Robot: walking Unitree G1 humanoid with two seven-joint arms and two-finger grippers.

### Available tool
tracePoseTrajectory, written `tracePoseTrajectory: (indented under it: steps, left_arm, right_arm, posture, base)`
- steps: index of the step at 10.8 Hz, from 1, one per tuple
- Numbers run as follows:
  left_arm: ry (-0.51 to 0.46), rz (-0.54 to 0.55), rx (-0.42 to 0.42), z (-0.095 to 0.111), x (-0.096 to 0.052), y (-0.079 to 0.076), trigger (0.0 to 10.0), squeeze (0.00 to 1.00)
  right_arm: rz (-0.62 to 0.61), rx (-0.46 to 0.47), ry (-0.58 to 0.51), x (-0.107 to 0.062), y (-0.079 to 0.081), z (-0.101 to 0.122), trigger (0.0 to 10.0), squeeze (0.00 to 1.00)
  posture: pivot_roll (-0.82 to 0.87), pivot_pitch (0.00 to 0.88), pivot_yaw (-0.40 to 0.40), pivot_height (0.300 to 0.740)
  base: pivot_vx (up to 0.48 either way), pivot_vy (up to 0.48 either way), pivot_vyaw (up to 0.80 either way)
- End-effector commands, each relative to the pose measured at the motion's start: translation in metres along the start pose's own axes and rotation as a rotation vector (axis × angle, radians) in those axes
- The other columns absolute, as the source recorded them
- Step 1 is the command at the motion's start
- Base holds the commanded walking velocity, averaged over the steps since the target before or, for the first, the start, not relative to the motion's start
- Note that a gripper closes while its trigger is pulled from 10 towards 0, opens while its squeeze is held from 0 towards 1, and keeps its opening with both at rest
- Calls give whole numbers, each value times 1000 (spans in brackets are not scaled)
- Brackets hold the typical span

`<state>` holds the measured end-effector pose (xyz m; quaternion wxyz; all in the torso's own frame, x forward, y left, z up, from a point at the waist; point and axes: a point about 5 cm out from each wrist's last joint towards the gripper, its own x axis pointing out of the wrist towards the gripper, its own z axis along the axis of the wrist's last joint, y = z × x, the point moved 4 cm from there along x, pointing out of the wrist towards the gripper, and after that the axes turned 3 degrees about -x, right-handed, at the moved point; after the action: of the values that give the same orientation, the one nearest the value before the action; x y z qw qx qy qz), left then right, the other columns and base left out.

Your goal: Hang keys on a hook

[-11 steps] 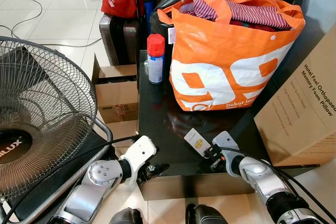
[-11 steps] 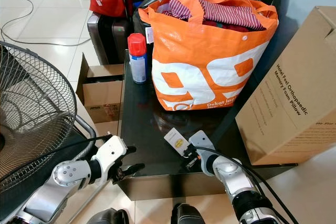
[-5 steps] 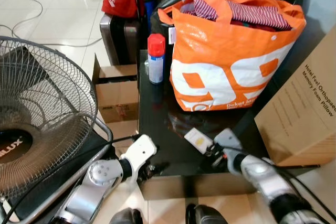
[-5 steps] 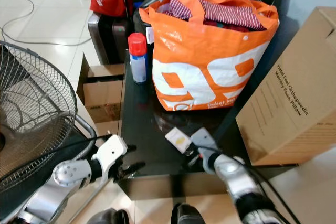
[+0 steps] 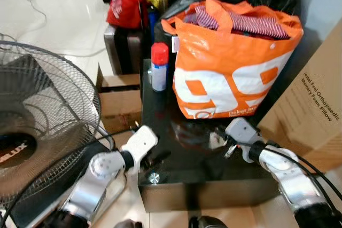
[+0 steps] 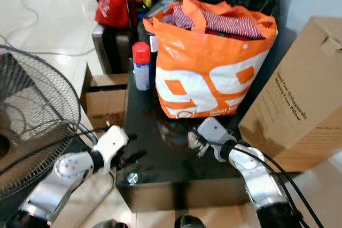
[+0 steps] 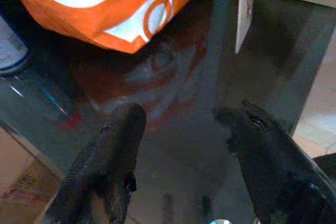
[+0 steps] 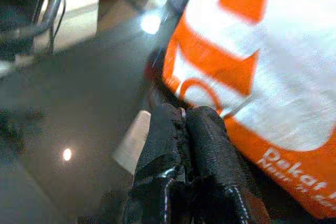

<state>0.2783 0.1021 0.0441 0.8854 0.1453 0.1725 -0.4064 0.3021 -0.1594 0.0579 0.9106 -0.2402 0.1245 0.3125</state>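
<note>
The keys hang on a ring with a white tag (image 8: 134, 141), pinched between the fingers of my right gripper (image 5: 223, 146). It holds them just above the glossy black table (image 5: 160, 116), close in front of the orange bag (image 5: 235, 62). The tag (image 7: 244, 11) dangles on edge in the left wrist view. My left gripper (image 5: 156, 157) hovers over the table's front left corner. Its fingers (image 7: 113, 145) are open with nothing between them.
A red-capped spray can (image 5: 158, 67) stands at the table's back left. A large fan (image 5: 37, 126) fills the left side. A tall cardboard box (image 5: 315, 110) stands on the right. An open carton (image 5: 120, 100), a dark suitcase and a red bag (image 5: 124, 6) sit beyond the table.
The tag lay flat on the table before; my right gripper has lifted it and carried it toward the orange bag. The left gripper has moved only slightly over the table corner. The camera shifted.
</note>
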Motion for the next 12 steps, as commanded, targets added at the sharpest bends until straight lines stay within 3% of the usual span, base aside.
tracePoseTrajectory:
  steps: [1, 5, 9, 10, 11, 12]
  left_arm:
    - [-8, 19, 11, 1, 0, 5, 10000, 0]
    - [-45, 70, 1, 2, 1, 16, 10000, 0]
    - [-125, 217, -74, 7, -10, 24, 10000, 0]
    - [-127, 221, -75, 7, -11, 24, 10000, 0]
    - [-127, 226, -71, 8, -11, 25, 10000, 0]
    - [-118, 225, -63, 8, -11, 25, 10000, 0]
  right_arm:
    - [-50, 48, -42, -6, -12, 12, 0, 0]
    - [-165, 209, -97, -18, -19, 20, 0, 0]
    - [-204, 419, -227, -23, -1, 28, 0, 0]
    - [-195, 405, -205, -21, 3, 26, 0, 0]
    - [-196, 324, -76, -14, 8, 9, 8510, 0]
    - [-185, 273, 19, -8, 13, -7, 10000, 0]
  posture:
    - [-141, 0, 1, 740]
    - [-126, 0, -15, 740]
    - [-104, 0, -21, 740]
    - [-102, 0, -21, 740]
    - [-101, 0, -20, 740]
    - [-101, 0, -20, 740]
  base:
    - [0, 0, 0]
    - [0, 0, 0]
    - [0, 0, 0]
    - [0, 0, 0]
    - [0, 0, 0]
    - [0, 0, 0]
